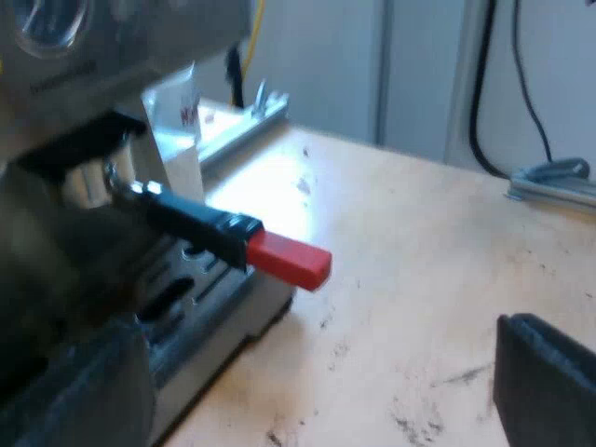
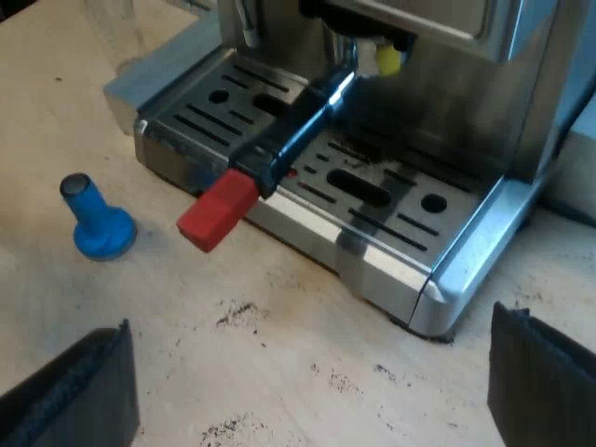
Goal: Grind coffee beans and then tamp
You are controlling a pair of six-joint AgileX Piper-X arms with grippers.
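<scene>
The espresso machine (image 2: 447, 112) stands on a light wooden table. The metal holder is locked into its front over the drip tray (image 2: 372, 200), and its dark handle (image 2: 289, 135) sticks out past the tray's edge, ending in the red tip (image 2: 216, 212). The same red tip (image 1: 291, 260) juts from the machine (image 1: 65, 186) in the left wrist view. A blue tamper (image 2: 96, 222) stands upright on the table close to the red tip. My right gripper (image 2: 307, 410) is open, a short way back from the tray's edge. My left gripper (image 1: 307, 400) is open beside the machine, holding nothing.
Specks of spilled coffee grounds (image 2: 240, 314) dot the table before the machine. A clear glass with red print (image 1: 179, 107) stands by the machine's far side. A metal rail (image 1: 247, 121) and a clamp (image 1: 557, 179) lie at the table's far edge.
</scene>
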